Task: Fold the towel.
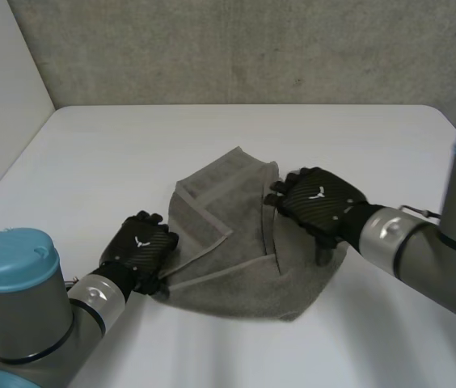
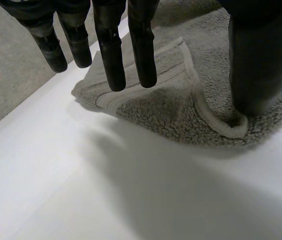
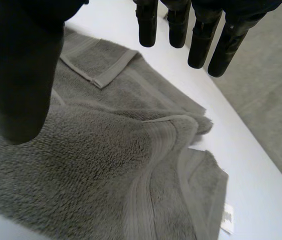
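A white table point(image 1: 236, 129) stretches well beyond the fingertips of the left hand point(image 1: 141, 246) and the right hand point(image 1: 318, 200). Past its far edge stands a rough grey wall point(image 1: 252, 48). A pale wall point(image 1: 2, 97) runs along the left hand's outer side.
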`<state>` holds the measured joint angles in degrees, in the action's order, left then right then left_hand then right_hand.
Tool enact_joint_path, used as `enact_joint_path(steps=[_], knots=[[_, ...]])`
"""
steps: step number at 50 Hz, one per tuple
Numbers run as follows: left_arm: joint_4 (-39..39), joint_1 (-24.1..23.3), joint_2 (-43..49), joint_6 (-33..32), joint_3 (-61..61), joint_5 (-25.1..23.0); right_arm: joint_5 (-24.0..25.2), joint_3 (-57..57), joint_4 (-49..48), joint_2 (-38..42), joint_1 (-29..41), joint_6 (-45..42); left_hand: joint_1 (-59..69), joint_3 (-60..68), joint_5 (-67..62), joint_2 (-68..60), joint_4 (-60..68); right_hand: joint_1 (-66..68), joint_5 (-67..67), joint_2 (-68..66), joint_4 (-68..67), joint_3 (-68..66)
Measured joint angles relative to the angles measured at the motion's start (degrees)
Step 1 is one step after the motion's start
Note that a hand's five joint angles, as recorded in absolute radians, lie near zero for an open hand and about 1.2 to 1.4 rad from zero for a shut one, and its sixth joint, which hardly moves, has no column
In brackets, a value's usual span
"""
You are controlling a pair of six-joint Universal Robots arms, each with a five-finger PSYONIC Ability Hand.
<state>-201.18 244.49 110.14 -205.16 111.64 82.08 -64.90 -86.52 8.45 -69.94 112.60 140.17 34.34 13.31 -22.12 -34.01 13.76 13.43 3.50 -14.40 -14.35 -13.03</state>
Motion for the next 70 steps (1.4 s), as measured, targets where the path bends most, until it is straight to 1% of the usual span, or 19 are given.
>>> enact_joint_path(steps=[5, 9, 15, 20, 22, 24, 25, 26, 27, 28, 29, 30, 33, 35, 40, 43, 52, 61, 70], knots=[[-0.79, -0.51, -0.36, -0.05, 1.22, -0.1, -1.07, 9.04, 3.98, 7.79, 2.3, -4.09, 0.0, 0.0, 0.01, 0.0, 0.0, -0.01, 0.0, 0.0, 0.0, 0.0], [-1.23, -0.94, -0.95, -0.08, 2.29, -0.67, -3.77, 15.57, 5.23, 13.57, 3.34, -6.46, 0.0, 0.0, 0.0, 0.0, 0.0, -0.01, 0.0, 0.0, 0.0, 0.0], [-1.3, -1.39, -2.65, -0.24, 4.3, -3.78, -8.19, 22.67, 4.9, 20.44, 3.65, -8.45, 0.0, 0.0, -0.02, 0.0, 0.0, 0.0, 0.0, 0.0, 0.0, 0.0], [-1.27, -1.6, -3.65, -0.45, 5.89, -6.95, -9.56, 26.12, 4.65, 24.49, 3.57, -10.51, 0.0, 0.0, -0.02, 0.0, 0.0, 1.85, 1.61, -0.87, 0.0, 0.0], [-1.27, -1.65, -3.77, -0.52, 6.28, -7.72, -9.8, 27.07, 4.61, 25.64, 3.55, -11.33, 0.0, 0.0, -0.04, 0.0, 0.0, 7.24, 7.96, -5.98, 0.0, 0.0], [-1.28, -1.68, -3.67, -0.6, 6.58, -8.38, -10.04, 28.05, 4.61, 26.82, 3.52, -12.36, 0.0, 0.0, -0.09, 0.0, 0.0, 17.75, 17.62, -16.76, 0.0, 0.0], [-1.29, -1.69, -3.62, -0.62, 6.59, -8.46, -10.07, 28.21, 4.61, 26.99, 3.52, -12.55, 0.0, 0.0, -0.11, 0.0, 0.0, 19.79, 20.1, -19.62, 0.0, 0.0], [-1.3, -1.7, -3.43, -0.66, 6.58, -8.62, -10.11, 28.49, 4.6, 27.28, 3.51, -12.95, 0.0, 0.0, -0.13, 0.0, 0.0, 27.29, 26.37, -27.6, 0.0, 0.0], [-1.3, -1.71, -3.21, -0.7, 6.53, -8.7, -10.12, 28.67, 4.6, 27.45, 3.51, -13.28, 0.0, 0.0, -0.13, 0.0, 0.0, 33.31, 31.9, -32.75, 0.0, 0.0], [-1.31, -1.73, -2.88, -0.73, 6.39, -8.73, -10.09, 28.68, 4.61, 27.4, 3.5, -13.49, 0.0, 0.0, -0.17, 0.0, 0.0, 38.66, 36.72, -37.3, 0.0, 0.0], [-1.31, -1.74, -2.67, -0.75, 6.3, -8.73, -10.06, 28.61, 4.61, 27.29, 3.5, -13.57, 0.0, 0.0, -0.19, 0.0, 0.0, 40.56, 39.07, -39.48, 0.0, 0.0], [-1.32, -1.75, -2.22, -0.79, 6.06, -8.72, -9.96, 28.26, 4.6, 26.81, 3.44, -13.68, 0.0, 0.0, -0.27, 0.0, 0.0, 47.47, 45.05, -44.85, 0.0, 0.0], [-1.33, -1.8, -0.84, -0.98, 5.19, -8.47, -9.64, 26.53, 4.53, 24.92, 3.21, -13.69, 0.0, 0.0, -0.37, 0.0, 0.0, 54.58, 54.19, -53.02, 0.0, 0.0], [-1.33, -1.8, 0.0, -1.14, 4.59, -8.27, -9.41, 24.59, 4.43, 23.07, 2.77, -13.62, 0.0, 0.0, -0.37, 0.0, 0.0, 55.73, 55.71, -53.93, 0.0, 0.0], [-1.34, -1.57, 1.31, -1.47, 2.99, -7.89, -8.61, 17.86, 3.93, 17.5, 0.53, -13.28, 0.0, 0.0, -0.36, 0.0, 0.0, 55.97, 55.9, -53.93, 0.0, 0.0], [-1.33, -1.34, 1.6, -1.57, 2.03, -7.79, -7.23, 11.58, 3.51, 12.93, -1.89, -12.97, 0.0, 0.0, -0.36, 0.0, 0.0, 55.69, 55.7, -53.92, 0.0, 0.0], [-1.73, -1.2, 1.97, -1.57, 0.51, -7.76, -3.04, 0.32, 3.1, 5.5, -7.54, -10.18, 0.0, 0.0, -0.32, 0.0, 0.0, 54.52, 54.81, -53.72, 0.0, 0.0], [-1.88, -1.14, 3.1, -1.57, -0.88, -7.76, 1.5, -6.7, 2.78, 1.38, -13.58, -7.13, 0.0, 0.0, -0.07, 0.0, 0.0, 54.63, 54.85, -53.74, 0.0, 0.0], [-1.73, -0.89, 3.23, -1.84, -1.22, -7.52, 3.17, -9.02, 2.15, 0.65, -17.63, -6.83, 0.0, 0.0, -0.03, 0.0, 0.0, 54.76, 54.95, -53.88, 0.0, 0.0]])
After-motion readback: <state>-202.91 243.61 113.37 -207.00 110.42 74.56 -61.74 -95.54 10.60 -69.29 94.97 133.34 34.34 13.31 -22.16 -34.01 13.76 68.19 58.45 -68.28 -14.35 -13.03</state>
